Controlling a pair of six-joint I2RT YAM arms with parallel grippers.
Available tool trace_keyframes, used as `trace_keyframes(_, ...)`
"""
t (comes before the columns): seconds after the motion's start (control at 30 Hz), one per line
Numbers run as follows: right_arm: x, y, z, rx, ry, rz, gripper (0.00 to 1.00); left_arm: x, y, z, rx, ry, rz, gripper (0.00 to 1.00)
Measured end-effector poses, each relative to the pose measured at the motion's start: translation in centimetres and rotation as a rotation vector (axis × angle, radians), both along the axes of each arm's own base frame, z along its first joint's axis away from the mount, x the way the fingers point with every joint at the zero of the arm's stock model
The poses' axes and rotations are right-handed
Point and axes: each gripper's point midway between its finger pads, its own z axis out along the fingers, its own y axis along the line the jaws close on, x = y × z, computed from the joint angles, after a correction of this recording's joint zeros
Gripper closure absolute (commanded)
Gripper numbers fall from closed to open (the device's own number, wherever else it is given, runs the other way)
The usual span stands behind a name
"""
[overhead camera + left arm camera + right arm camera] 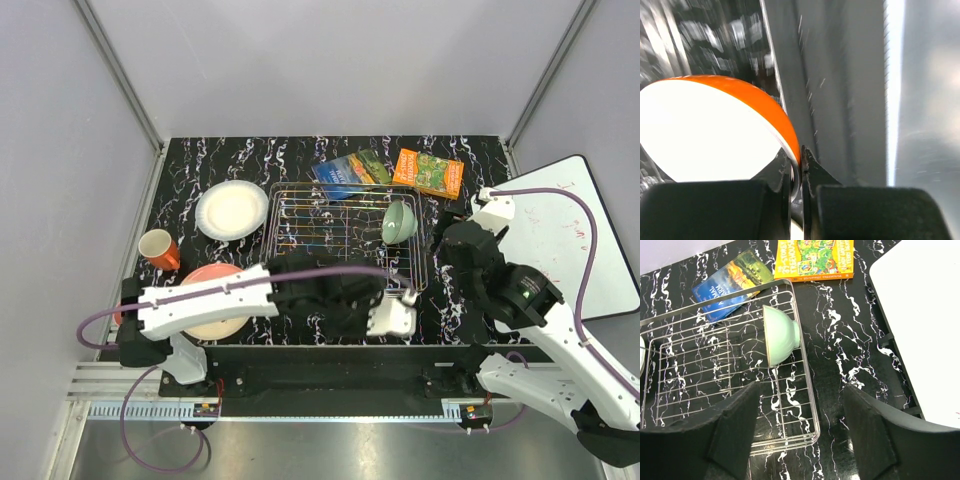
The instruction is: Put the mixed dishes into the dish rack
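The left hand (801, 156) is pinched shut on the rim of the orange bowl (715, 125), by the near edge of the table (220, 160). The right hand (801, 392) hangs wide with nothing in it above the right side of the rack (812, 410), where the green bowl (782, 335) stands on edge. The white plate (232, 210) lies on the table left of the rack.

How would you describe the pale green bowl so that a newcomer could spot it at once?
Find the silver wire dish rack in the middle of the black marbled table. Against its right rail, in front of the orange book, a pale green bowl stands on its side. Unlike the flat printed book, it is rounded, and no other dish is green.
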Motion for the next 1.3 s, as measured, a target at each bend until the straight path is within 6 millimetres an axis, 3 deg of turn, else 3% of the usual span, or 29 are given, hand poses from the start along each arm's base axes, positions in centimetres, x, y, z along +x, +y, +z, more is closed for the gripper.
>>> trace_keyframes(0.13,-0.1,-0.5,-0.1,0.0,0.0,-0.03,0.06,1.3,-4.0,10.0,-0.267,0.101,0.051,1.0)
trace_keyframes(0.23,-0.4,-1.2,0.2,0.006,-0.015,-0.058,0.0,5.6,-6.3,16.5,-0.479,0.222,0.203,1.0)
trace_keyframes(0.3,-0.7,-1.8,0.8,0.022,-0.042,-0.071,0.0,9.1,-6.8,18.3,-0.568,0.321,0.336,1.0)
trace_keyframes(0.37,-1.1,-2.4,1.4,0.047,-0.075,-0.078,0.0,12.2,-7.1,18.2,-0.604,0.426,0.465,1.0)
trace_keyframes(0.43,-1.6,-3.1,1.9,0.065,-0.106,-0.092,0.0,13.9,-7.9,17.1,-0.598,0.544,0.563,1.0)
trace_keyframes(0.63,-2.8,-4.9,3.0,0.105,-0.174,-0.124,0.0,13.3,-13.0,14.4,-0.541,0.936,0.655,1.0)
trace_keyframes(0.8,-2.8,-5.1,3.0,0.091,-0.174,-0.132,0.0,13.0,-15.5,12.6,-0.51,1.154,0.699,1.0)
trace_keyframes(1.1,-2.5,-4.9,2.6,0.055,-0.154,-0.122,0.0,15.4,-17.4,10.0,-0.563,1.262,0.776,1.0)
trace_keyframes(1.3,-2.8,-5.1,2.2,0.057,-0.154,-0.122,0.0,16.5,-17.0,8.1,-0.576,1.287,0.827,1.0)
